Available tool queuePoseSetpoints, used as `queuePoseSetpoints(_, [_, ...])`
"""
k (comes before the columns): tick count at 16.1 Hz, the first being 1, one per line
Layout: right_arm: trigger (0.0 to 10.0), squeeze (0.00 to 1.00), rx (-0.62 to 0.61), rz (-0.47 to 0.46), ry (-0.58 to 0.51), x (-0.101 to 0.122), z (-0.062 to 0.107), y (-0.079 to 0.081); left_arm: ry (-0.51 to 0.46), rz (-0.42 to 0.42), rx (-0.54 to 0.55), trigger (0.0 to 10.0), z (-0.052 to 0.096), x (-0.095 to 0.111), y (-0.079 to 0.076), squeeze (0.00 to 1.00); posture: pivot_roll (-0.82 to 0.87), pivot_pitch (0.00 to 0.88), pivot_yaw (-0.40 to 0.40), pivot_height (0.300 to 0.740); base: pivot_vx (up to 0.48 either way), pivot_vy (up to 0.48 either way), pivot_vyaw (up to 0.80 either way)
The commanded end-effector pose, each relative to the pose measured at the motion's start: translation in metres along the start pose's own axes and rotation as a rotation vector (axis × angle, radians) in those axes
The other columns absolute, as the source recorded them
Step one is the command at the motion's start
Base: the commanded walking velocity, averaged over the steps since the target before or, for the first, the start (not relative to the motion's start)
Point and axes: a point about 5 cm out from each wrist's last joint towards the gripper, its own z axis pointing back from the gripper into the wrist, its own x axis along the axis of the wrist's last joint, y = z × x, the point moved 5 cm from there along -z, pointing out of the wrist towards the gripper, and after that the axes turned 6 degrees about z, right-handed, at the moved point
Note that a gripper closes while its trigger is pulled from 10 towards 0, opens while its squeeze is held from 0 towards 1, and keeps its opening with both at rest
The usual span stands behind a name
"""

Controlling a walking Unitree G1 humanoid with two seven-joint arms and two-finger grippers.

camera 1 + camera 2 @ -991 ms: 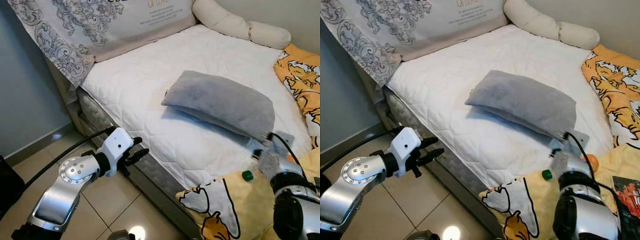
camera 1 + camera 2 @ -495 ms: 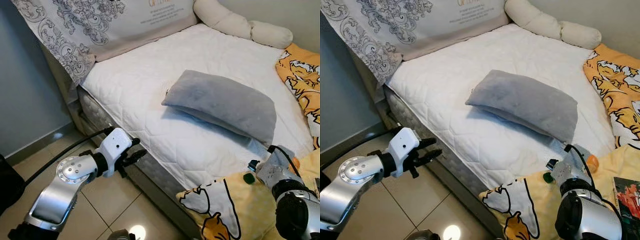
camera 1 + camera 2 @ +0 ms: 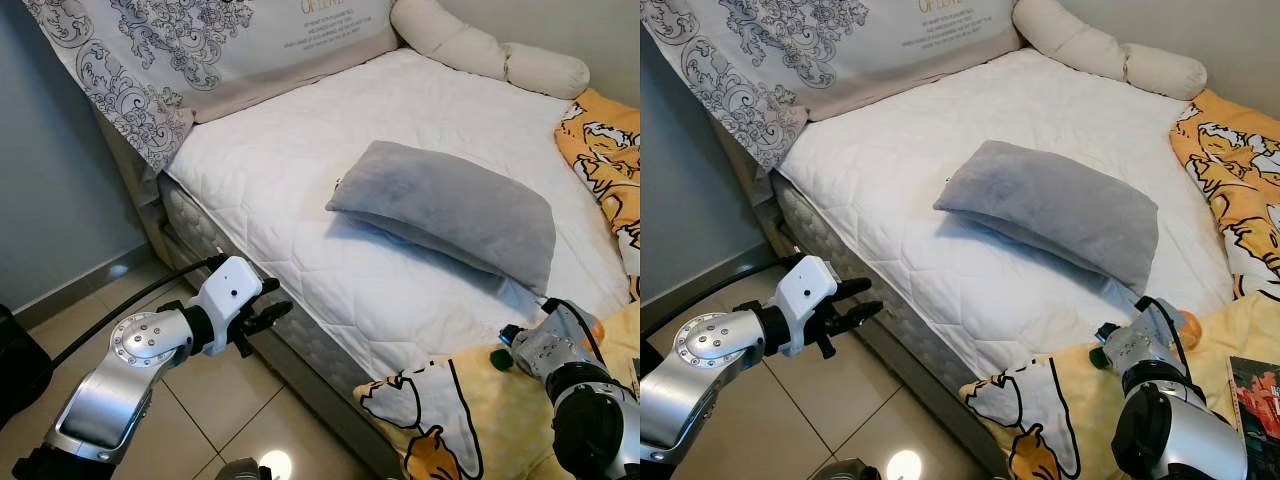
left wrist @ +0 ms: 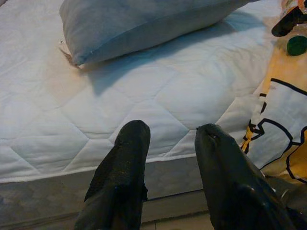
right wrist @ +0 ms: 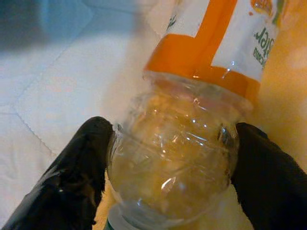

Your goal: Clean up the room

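Progress is early, I judge: my right tool grips the clear plastic bottle with orange label at lower right, on the yellow cartoon blanket. My left tool hangs open at lower left; the grey pillow lies mid-bed.

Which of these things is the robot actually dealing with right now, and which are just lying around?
In hand:
- bottle, gripped by right end effector
- green cap

Lying about:
- grey pillow
- mattress
- yellow blanket
- bolster
- left end effector, open, idle
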Motion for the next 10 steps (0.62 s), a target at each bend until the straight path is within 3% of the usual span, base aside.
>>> queuePoseSetpoints(1, [0.0, 0.00, -0.005, -0.022, -0.020, 0.0077, 0.0003, -0.0028, -0.012, -0.013, 0.000, 10.0, 0.0014, 0.0061, 0.0015, 0.00, 0.14, 0.000, -0.068, 0.740, 0.000, 0.000, 0.00])
queuePoseSetpoints(10, [0.0, 0.00, -0.014, -0.022, -0.057, 0.0116, -0.0002, -0.0057, -0.009, -0.016, -0.012, 10.0, -0.0021, 0.0063, 0.0011, 0.00, 0.13, 0.000, -0.063, 0.740, 0.000, 0.000, 0.00])
